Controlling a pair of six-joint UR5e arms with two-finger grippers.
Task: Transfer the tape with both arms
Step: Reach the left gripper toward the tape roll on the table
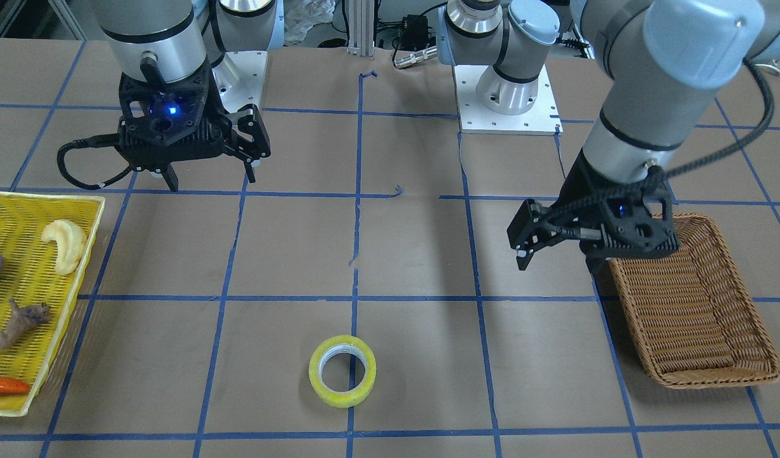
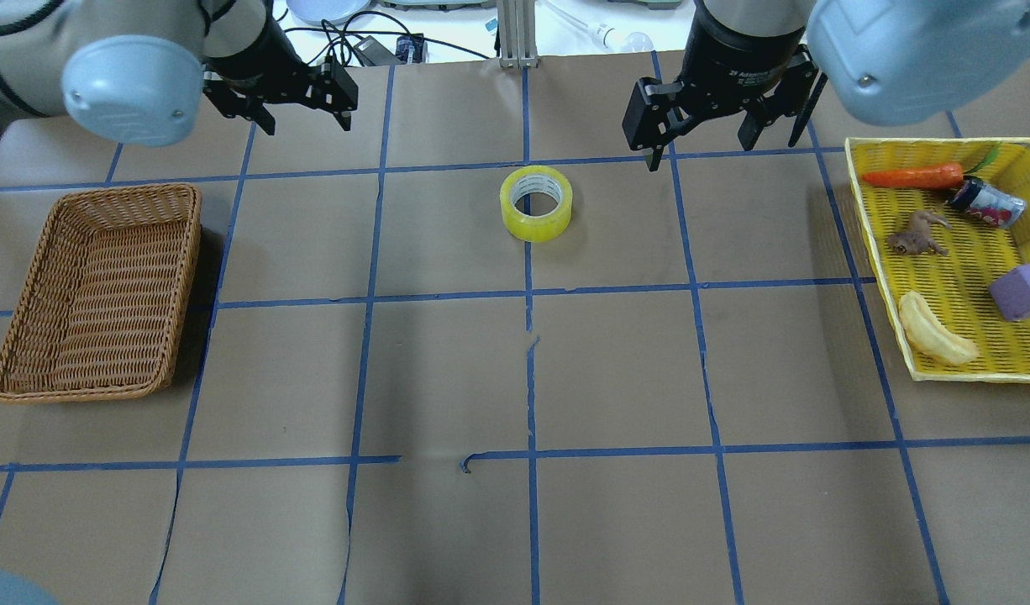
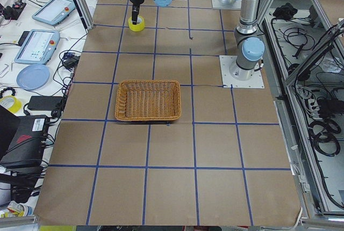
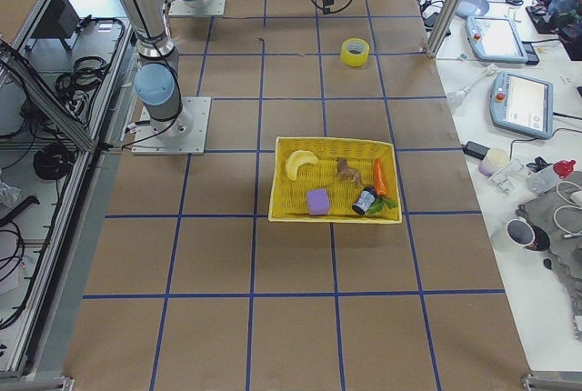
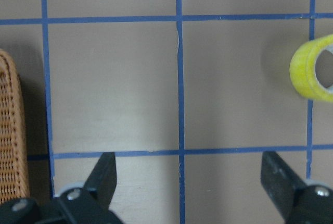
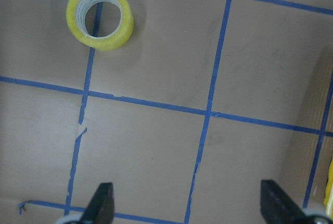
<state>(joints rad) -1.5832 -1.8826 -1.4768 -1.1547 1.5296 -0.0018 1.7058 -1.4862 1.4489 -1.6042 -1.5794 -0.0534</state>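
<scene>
**Tape not yet picked up, both grippers empty**

The job looked like it was right at the start. The roll of yellow-green tape (image 2: 536, 203) lay flat on the brown table (image 2: 616, 370), on top of a blue grid line (image 2: 528, 353). Nothing was touching it.

The left gripper (image 2: 305, 118) hung up in the air with its two fingers spread wide. It held nothing. From its own camera, the tape was far off to one side, just at the edge of the picture. The brown wicker basket (image 2: 103, 192) was on the table close to this gripper, on the side away from the tape. Nothing could be seen inside it.

The right gripper (image 2: 700, 139) also hung in the air with its fingers wide apart and nothing between them. The tape sat between the two grippers and lower than both. It looked a bit nearer to the right one. The yellow basket (image 2: 927, 144) was on the far side of the right gripper, away from the tape. It held a carrot (image 2: 911, 176), a banana (image 2: 935, 336) and a few other small things.

So none of the job looked done. One gripper had to go down and grab the tape. Then it likely had to pass the tape to the other gripper. My guess was that the tape should end up in the wicker basket, but the pictures could not tell me that.
</scene>
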